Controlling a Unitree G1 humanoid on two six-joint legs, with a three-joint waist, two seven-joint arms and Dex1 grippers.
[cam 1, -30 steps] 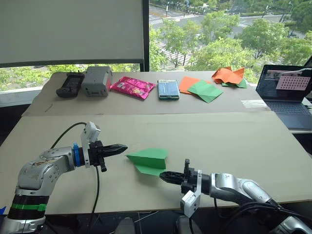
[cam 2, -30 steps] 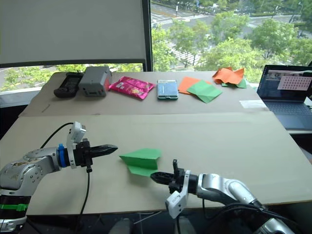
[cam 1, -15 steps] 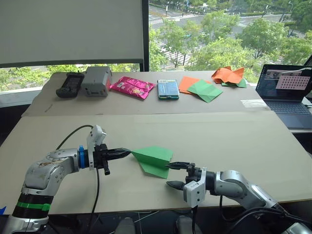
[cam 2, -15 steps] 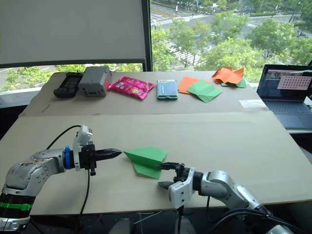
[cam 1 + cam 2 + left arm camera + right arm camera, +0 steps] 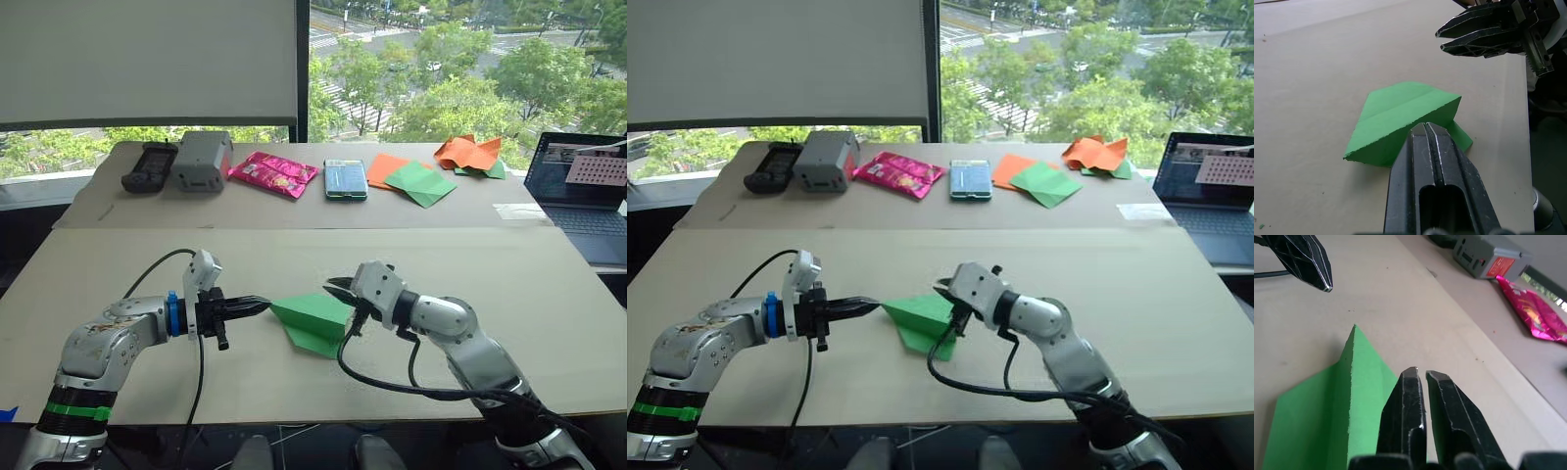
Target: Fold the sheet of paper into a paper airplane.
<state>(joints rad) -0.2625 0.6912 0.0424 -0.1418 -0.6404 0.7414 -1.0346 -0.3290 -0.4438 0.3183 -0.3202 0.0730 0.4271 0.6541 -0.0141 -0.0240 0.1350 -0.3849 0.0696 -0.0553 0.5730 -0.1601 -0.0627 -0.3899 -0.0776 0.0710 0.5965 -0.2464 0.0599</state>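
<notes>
We see the paper airplane (image 5: 315,320) lying flat on the desk (image 5: 509,284) between our grippers. Left gripper (image 5: 263,305), jaws together, hovers near its pointed end; right gripper (image 5: 336,287), jaws nearly together, hovers above its wide end.

1. The paper airplane (image 5: 313,320) is showing bright green, plain and unpatterned.
2. The left tool (image 5: 263,303) and right tool (image 5: 336,287) are showing glossy black.
3. The surface (image 5: 549,294) is showing pale tan.
4. The snack packet (image 5: 273,174) is showing magenta.
5. The folded sheets (image 5: 411,178) are lying orange and green.
6. The box (image 5: 201,162) is showing grey.
</notes>
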